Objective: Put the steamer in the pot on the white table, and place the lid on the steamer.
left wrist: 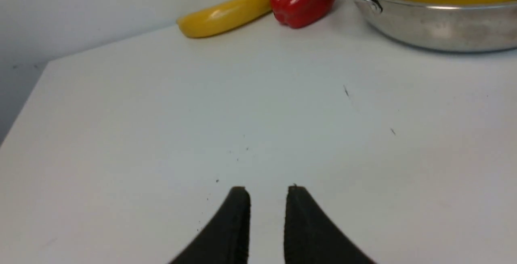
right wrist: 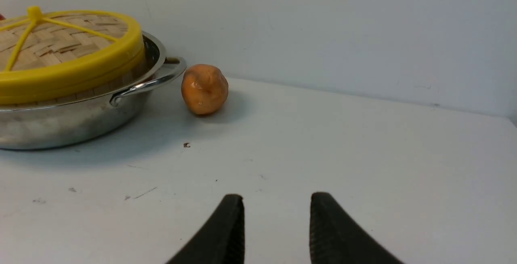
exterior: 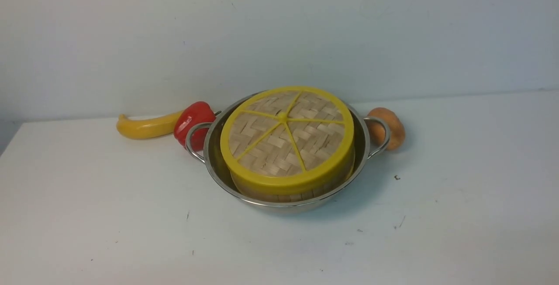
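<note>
The pot (exterior: 286, 197) is sitting on the white table (exterior: 109, 215) with its two wire handles pointing out to the robot's left and right, so its long axis is running side to side across the front view. Inside the pot the steamer (exterior: 288, 195) is standing, only a strip of its bamboo wall showing below the lid (exterior: 287, 134). The lid is lying on the steamer, tilting slightly, its knob facing up.

A red pepper (exterior: 193, 121) is touching the pot's left handle, and a yellow banana (exterior: 146, 127) is lying just beyond the pepper. An orange potato-like piece (exterior: 388, 128) is sitting just behind the pot's right handle.

The left gripper (left wrist: 267, 189) is hanging over bare table well apart from the pot, its fingers parted by a narrow gap and holding nothing. The right gripper (right wrist: 276, 197) is likewise apart from the pot, its fingers standing somewhat wider and empty.
</note>
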